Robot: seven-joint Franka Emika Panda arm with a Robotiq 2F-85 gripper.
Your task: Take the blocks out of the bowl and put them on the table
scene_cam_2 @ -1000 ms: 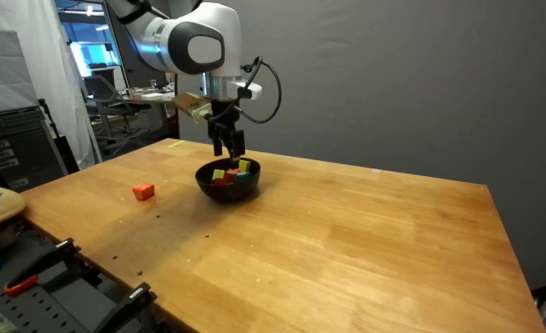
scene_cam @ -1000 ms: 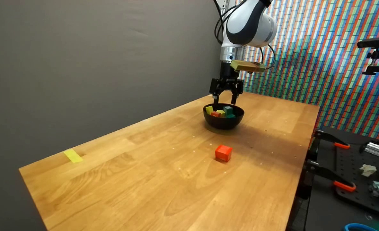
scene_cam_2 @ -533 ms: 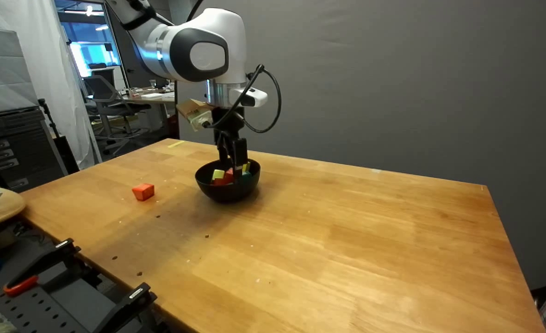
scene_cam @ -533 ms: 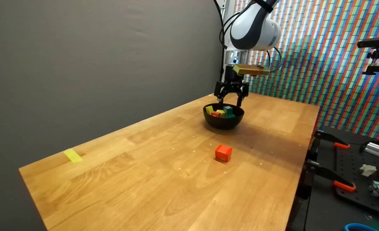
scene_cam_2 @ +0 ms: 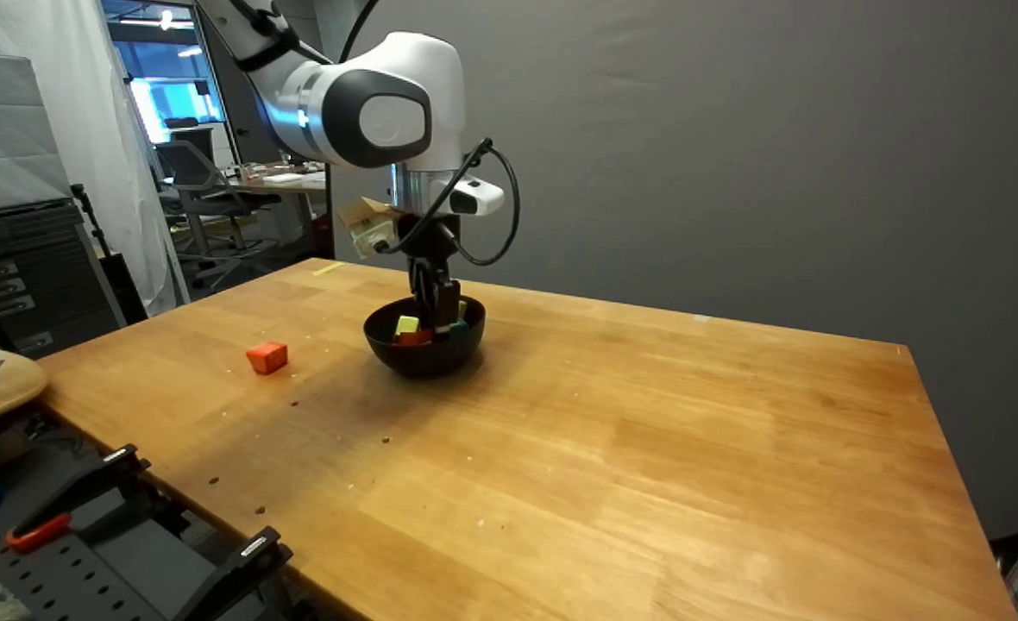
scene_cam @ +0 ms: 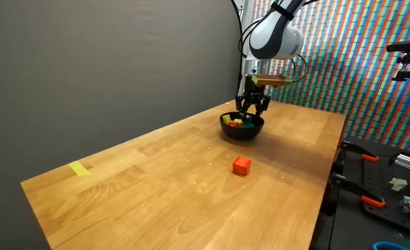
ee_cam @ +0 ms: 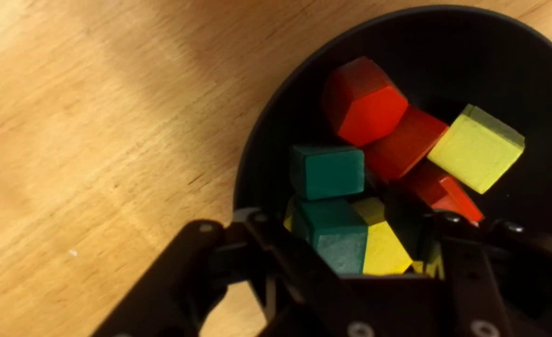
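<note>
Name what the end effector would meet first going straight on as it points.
Likely the green block in the bowl, framed by the end effector; depth is unclear, so the yellow block beside it may come first.

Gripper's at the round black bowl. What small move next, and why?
I'd probably close the black two-fingered gripper gently before any lift: in the wrist view its jaws stand apart, with a dark-green cube and a bright-yellow cube seemingly between them, inside the round black bowl. No firm grip is evident.
</note>
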